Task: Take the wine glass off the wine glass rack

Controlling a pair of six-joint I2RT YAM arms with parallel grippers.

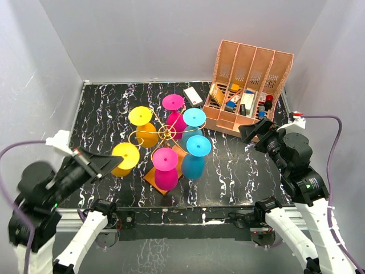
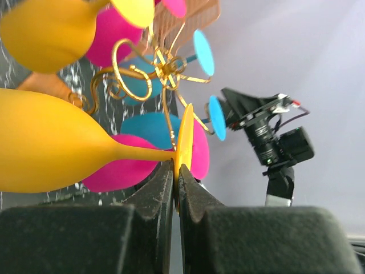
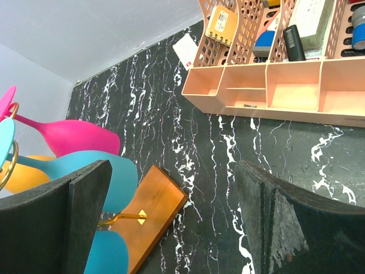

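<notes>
Pinch on the foot makes sense, I judge, since the bowl hung low under the wire. The left gripper (image 2: 175, 180) is clamped on the disc edge of the near yellow glass (image 2: 51, 142), the one part that stood clear of its scroll arm. That glass is held upside down just off the front left of the rack (image 2: 165, 68), so it probably had to slide outward rather than lift. Five other glasses (image 1: 165, 160) crowd the remaining arms. Farther off, the right gripper (image 3: 171, 177) hovers near the organiser (image 3: 268, 91), jaws wide apart and holding nothing, out of the way.
</notes>
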